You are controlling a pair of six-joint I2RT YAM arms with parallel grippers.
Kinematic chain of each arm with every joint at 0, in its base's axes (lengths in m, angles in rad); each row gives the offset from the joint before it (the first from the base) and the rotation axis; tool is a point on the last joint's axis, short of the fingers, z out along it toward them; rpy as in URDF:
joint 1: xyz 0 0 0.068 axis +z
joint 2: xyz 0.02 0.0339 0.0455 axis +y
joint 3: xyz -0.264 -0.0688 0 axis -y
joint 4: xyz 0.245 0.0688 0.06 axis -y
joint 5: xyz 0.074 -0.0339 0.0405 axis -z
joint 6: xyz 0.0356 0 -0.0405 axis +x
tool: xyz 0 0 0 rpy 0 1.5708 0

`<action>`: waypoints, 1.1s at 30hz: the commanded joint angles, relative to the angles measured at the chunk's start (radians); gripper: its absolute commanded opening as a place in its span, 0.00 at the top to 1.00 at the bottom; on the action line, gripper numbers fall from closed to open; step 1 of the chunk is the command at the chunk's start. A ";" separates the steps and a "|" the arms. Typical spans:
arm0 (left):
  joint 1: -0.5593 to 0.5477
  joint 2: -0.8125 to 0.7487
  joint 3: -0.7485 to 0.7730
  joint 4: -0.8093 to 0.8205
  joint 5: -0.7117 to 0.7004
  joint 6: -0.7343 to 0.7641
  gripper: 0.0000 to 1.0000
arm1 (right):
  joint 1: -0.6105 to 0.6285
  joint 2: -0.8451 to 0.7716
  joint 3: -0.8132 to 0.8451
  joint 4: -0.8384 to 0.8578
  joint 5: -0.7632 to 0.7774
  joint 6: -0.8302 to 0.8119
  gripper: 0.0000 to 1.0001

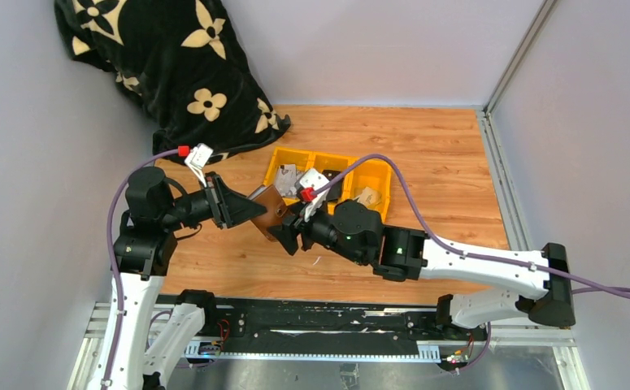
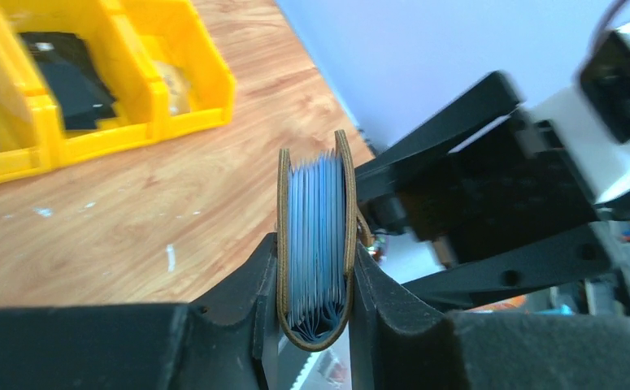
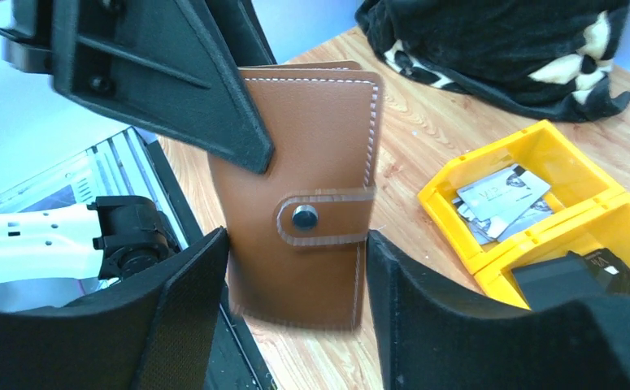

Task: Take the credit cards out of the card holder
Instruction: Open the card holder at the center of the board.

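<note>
Card holder [image 1: 272, 210] is up off the worktop [image 1: 449, 162], mid-scene between the arms, just near-left of the yellow bins [image 1: 328, 175]. Left gripper [image 1: 250, 207] is clamped across its two leather faces. Left wrist view shows the stack of blue-edged cards [image 2: 315, 236] packed inside. Strap with its snap [image 3: 304, 217] looks fastened across the front. Your right gripper [image 3: 295, 276] has its jaws spread either side of the holder's lower half, close to both edges; can't tell if they touch, so it reads as not gripping. Progress: nothing out yet, you're at the start. Left to do: pop the snap, fold it open, pull every card. Flowered black blanket [image 1: 173, 65] sits far left.
</note>
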 commanded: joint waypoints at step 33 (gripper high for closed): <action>0.017 0.041 0.090 -0.100 -0.080 0.000 1.00 | 0.016 0.056 0.043 0.127 0.163 -0.114 0.43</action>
